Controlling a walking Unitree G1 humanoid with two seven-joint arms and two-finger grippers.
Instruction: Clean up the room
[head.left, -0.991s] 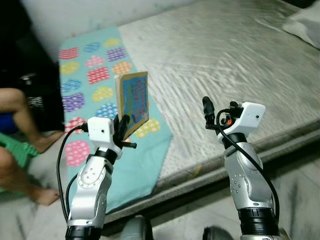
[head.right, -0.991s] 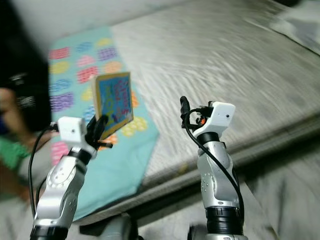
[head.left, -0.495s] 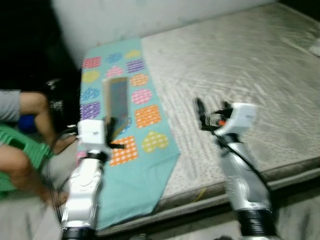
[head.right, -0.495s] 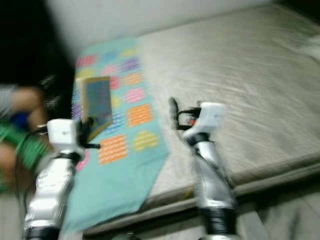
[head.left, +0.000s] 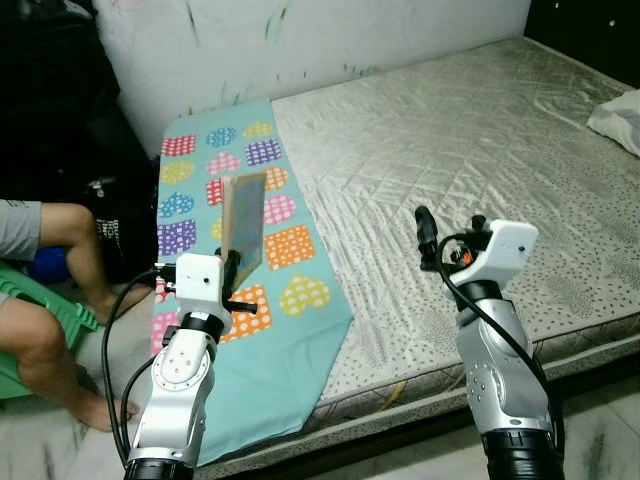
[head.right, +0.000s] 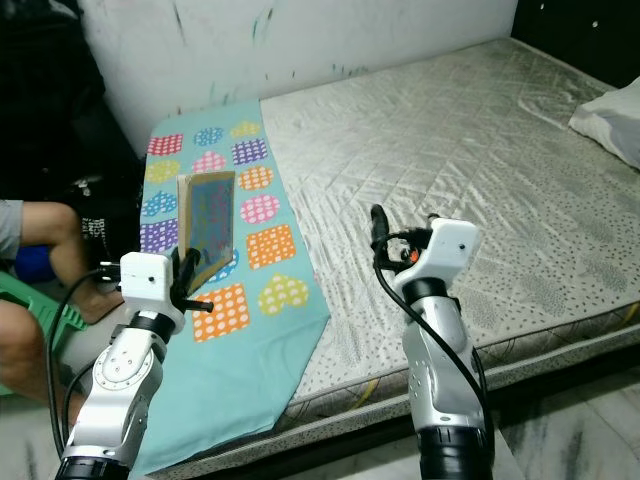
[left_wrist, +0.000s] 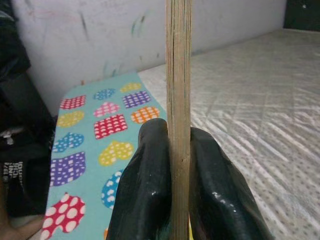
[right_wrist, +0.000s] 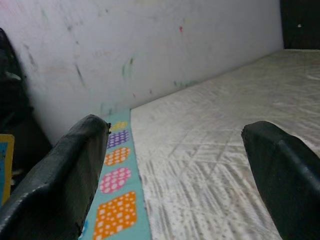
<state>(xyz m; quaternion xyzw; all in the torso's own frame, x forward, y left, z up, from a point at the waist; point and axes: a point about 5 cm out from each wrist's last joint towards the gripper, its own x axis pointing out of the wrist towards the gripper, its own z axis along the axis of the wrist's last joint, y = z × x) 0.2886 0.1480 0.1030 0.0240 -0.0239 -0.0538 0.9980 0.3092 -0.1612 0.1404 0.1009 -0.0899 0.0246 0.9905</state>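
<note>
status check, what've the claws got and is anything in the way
Left claw shut on the book, held upright over the heart-print cloth. Right claw open, empty, above the mattress. Person's legs sit close on the left.

1. The mattress (head.left: 450, 150) lies ahead, its far side against the wall (head.left: 300, 40); a cloth (head.left: 270, 300) covers its left end and hangs over the near edge.
2. A pillow (head.left: 618, 118) rests at the far right of the mattress.
3. The left gripper (head.left: 238, 262) holds a board (head.left: 245, 218) upright above the cloth; the right gripper (head.left: 450, 232) hangs over the mattress, right of the cloth.
4. A person's legs (head.left: 50, 290) are on the floor, left of the mattress.
</note>
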